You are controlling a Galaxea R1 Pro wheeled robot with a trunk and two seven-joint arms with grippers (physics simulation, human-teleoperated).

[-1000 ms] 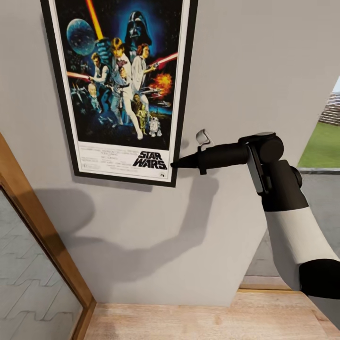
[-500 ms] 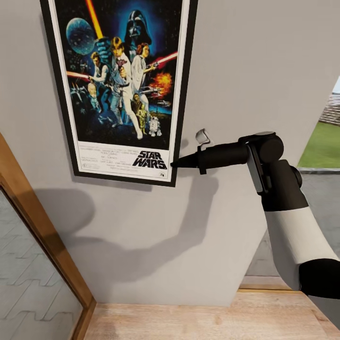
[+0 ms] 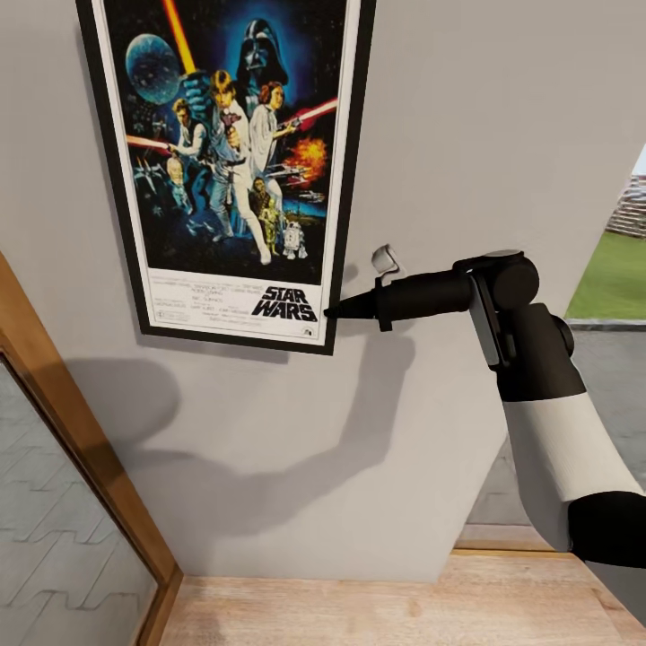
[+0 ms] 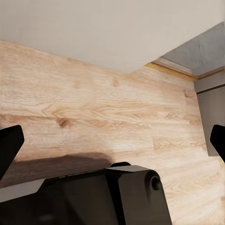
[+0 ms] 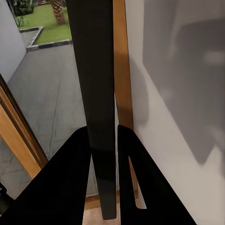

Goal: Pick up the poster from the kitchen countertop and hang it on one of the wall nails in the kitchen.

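Note:
The Star Wars poster (image 3: pixel 229 170) stands upright and flat against the grey wall (image 3: pixel 467 135), tilted slightly, with its top cut off by the head view. My right gripper (image 3: pixel 334 312) reaches in from the right and is shut on the black frame at the poster's lower right corner. In the right wrist view the frame's thin dark edge (image 5: pixel 96 93) runs between the two black fingers (image 5: pixel 70 178). My left gripper (image 4: pixel 112 140) hangs open over the wooden floor (image 4: pixel 93 103), its fingertips (image 4: pixel 9 140) far apart with nothing between them. No countertop can be seen.
A wooden door frame (image 3: pixel 81 431) with a glass pane slants along the left. Light wood flooring (image 3: pixel 377 610) lies below the wall. At the right an opening (image 3: pixel 619 269) shows grass and paving outside.

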